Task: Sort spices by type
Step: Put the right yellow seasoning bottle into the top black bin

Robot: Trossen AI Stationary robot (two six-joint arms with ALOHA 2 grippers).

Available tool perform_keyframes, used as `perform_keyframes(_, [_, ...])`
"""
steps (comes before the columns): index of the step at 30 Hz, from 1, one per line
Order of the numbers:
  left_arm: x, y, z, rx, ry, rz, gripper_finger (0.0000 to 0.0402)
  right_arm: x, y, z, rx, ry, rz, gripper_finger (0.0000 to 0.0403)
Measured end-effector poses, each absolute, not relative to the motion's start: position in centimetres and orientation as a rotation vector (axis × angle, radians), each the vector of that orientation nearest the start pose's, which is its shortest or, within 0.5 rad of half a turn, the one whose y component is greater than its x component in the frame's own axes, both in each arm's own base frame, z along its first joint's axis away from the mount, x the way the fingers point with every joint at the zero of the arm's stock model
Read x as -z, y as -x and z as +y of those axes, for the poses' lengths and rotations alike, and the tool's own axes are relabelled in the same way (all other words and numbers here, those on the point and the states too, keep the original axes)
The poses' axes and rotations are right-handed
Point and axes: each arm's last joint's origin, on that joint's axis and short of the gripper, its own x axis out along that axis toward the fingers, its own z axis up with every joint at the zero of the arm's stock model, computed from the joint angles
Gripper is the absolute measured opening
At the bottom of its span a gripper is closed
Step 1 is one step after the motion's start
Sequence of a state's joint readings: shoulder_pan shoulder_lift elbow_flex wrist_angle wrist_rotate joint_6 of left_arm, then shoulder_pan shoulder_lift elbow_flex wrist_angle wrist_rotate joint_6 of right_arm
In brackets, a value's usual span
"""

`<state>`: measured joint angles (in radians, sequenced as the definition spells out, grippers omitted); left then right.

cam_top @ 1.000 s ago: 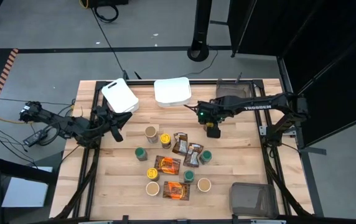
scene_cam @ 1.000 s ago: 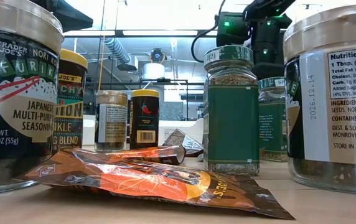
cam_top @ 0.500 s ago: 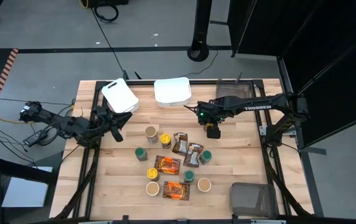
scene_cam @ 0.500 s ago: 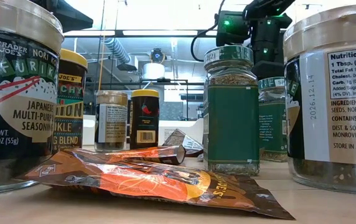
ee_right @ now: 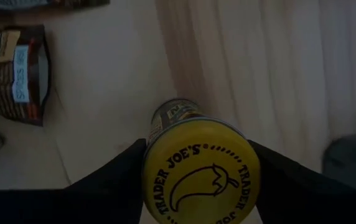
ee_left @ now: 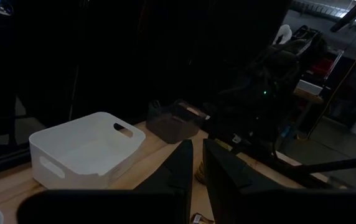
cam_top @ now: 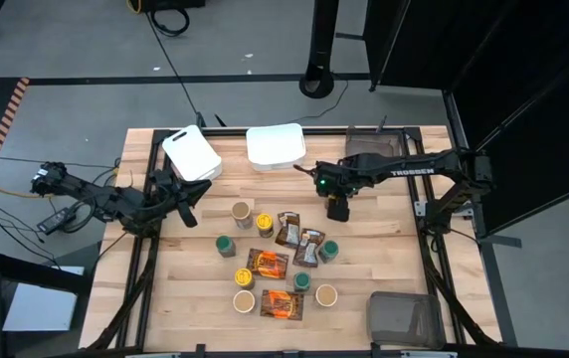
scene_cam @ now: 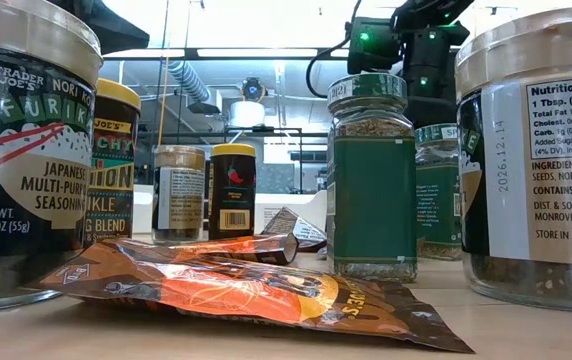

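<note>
My right gripper (cam_top: 337, 209) points down at the table's middle right, its fingers closed on a yellow-lidded jar (ee_right: 200, 171). The other spices sit in a loose group toward the table's near edge. They are standing jars with tan (cam_top: 241, 211), yellow (cam_top: 264, 221) and green (cam_top: 225, 245) lids, and flat orange-and-brown packets (cam_top: 268, 264). In the low view a green-lidded jar (scene_cam: 371, 180) hides the held jar, and only the gripper's upper part (scene_cam: 431, 60) shows. My left gripper (cam_top: 187, 204) waits shut, level, beside a white tub (cam_top: 190, 154). My right gripper has the jar's round yellow lid (ee_right: 159, 155) between its two fingers, one at each side of the rim. The fingers (ee_right: 277, 177) come from above, pointing down. The lid hides the jar's bottom, so I cannot tell whether it stands on the table.
A second white tub (cam_top: 276, 144) and a grey-brown bin (cam_top: 374, 147) stand at the far edge. Another grey-brown bin (cam_top: 404, 318) sits at the near right corner. Bare wood lies to the right of the held jar and along the left side.
My right gripper has stayed in place, rolled a little about its downward line, and drawn its fingers in around the jar's lid. The other spices have not moved.
</note>
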<state>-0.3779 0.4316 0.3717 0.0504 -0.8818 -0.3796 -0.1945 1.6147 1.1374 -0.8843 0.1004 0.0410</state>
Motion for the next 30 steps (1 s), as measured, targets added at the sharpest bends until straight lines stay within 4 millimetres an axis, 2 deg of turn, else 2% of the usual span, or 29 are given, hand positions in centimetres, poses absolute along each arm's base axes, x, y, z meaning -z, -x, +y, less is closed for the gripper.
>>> perform_keyframes(4, [-25.9, -11.5, -2.1, -0.499, 0.37, -0.091, 0.0041, -22.4, -28.6, -6.5, 0.328, -0.187, 1.318, 0.0239])
perform_keyframes(9, [-25.9, -11.5, -2.1, -0.499, 0.37, -0.091, 0.0041, -25.9, -27.3, -8.2, 0.43, -0.277, 1.175, 0.0239])
perform_keyframes(13, [-25.9, -11.5, -2.1, -0.499, 0.37, -0.091, 0.0041, -29.3, -24.4, -10.3, 0.6, -0.326, 1.067, 0.0239])
perform_keyframes(18, [-25.9, -11.5, -2.1, -0.499, 0.366, -0.09, 0.0041, -31.7, -20.4, -12.9, 0.862, -0.41, 0.957, 0.0239])
perform_keyframes(22, [-25.9, -11.5, -2.1, -0.499, 0.361, -0.089, 0.0041, -31.5, -19.2, -15.0, 0.959, -0.485, 0.939, 0.0239])
perform_keyframes(26, [-25.9, -11.5, -2.1, -0.5, 0.345, -0.085, 0.0041, -30.3, -19.6, -17.1, 0.981, -0.548, 0.99, 0.0239])
perform_keyframes(30, [-25.9, -11.5, -2.1, -0.499, 0.34, -0.088, 0.0041, -30.7, -20.0, -19.2, 1.017, -0.581, 1.037, 0.0239])
